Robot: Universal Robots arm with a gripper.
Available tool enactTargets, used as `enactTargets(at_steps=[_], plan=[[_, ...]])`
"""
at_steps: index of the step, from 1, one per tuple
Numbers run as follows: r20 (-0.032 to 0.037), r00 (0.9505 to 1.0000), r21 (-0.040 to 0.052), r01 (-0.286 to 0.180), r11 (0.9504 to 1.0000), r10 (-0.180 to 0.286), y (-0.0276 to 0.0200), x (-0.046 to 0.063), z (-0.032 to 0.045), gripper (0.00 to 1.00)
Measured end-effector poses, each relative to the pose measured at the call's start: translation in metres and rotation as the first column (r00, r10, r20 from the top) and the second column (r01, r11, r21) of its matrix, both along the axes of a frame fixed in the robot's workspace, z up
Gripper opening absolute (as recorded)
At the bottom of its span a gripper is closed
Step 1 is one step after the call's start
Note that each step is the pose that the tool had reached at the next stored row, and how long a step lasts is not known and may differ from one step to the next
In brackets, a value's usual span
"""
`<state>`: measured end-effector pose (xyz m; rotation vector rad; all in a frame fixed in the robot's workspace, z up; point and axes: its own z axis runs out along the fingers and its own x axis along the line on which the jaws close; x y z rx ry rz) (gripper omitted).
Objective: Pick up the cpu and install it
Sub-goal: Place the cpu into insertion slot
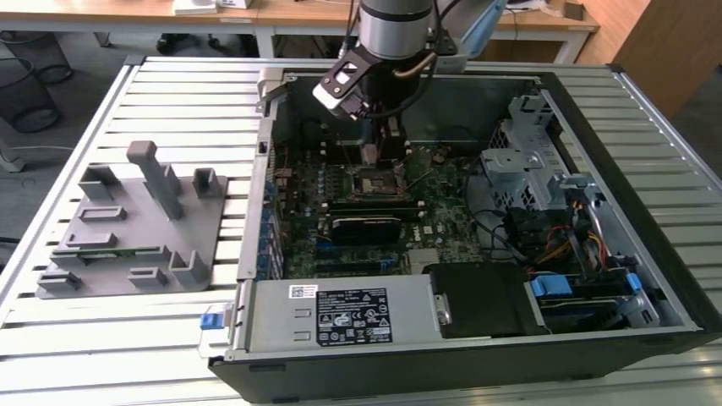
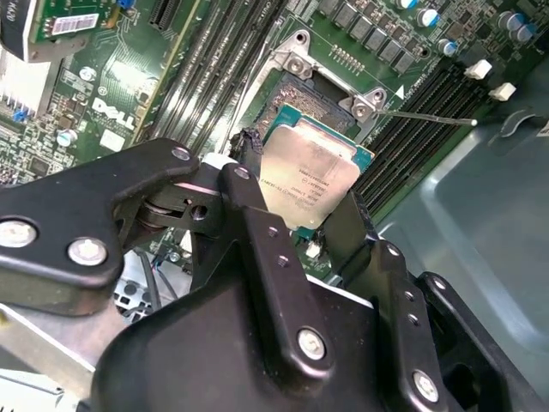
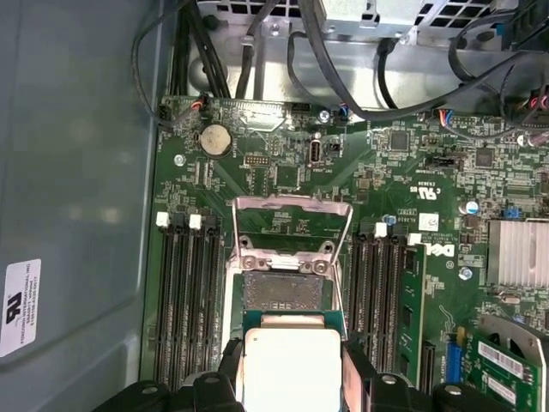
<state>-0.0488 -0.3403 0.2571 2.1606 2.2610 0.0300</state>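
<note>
The cpu [image 2: 313, 167], a flat square chip with a silver-grey top and green border, sits between my gripper's two black fingers [image 2: 249, 172]. My gripper [image 2: 304, 180] is shut on the cpu's opposite edges. In the first wrist view the cpu [image 3: 292, 356] hangs just off one edge of the open socket [image 3: 283, 292], whose metal load plate [image 3: 292, 225] is folded back. In the exterior view my gripper [image 1: 378, 150] reaches down into the computer case, directly over the black socket [image 1: 378, 182] on the green motherboard [image 1: 445, 224].
Memory slots [image 3: 189, 300] flank the socket on both sides. A drive cage [image 1: 530, 169] and cables [image 1: 564, 245] fill the case on the exterior view's right, and a power supply [image 1: 338, 313] lies at the front. A grey fixture [image 1: 130, 220] stands outside the case.
</note>
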Motion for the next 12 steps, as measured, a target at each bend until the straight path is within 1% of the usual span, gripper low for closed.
enactTargets(at_steps=[5, 9, 12], plan=[[0.0001, 1.0, -0.0002, 0.0, 1.0, 0.0, 0.0014, 0.0, -0.0075, 0.54], [0.0032, 1.0, -0.0004, 0.004, 1.0, -0.004, 0.0015, 0.0, -0.0121, 0.54], [0.004, 0.9999, -0.0004, 0.015, 0.9999, -0.015, 0.0015, 0.0, -0.0158, 0.54]])
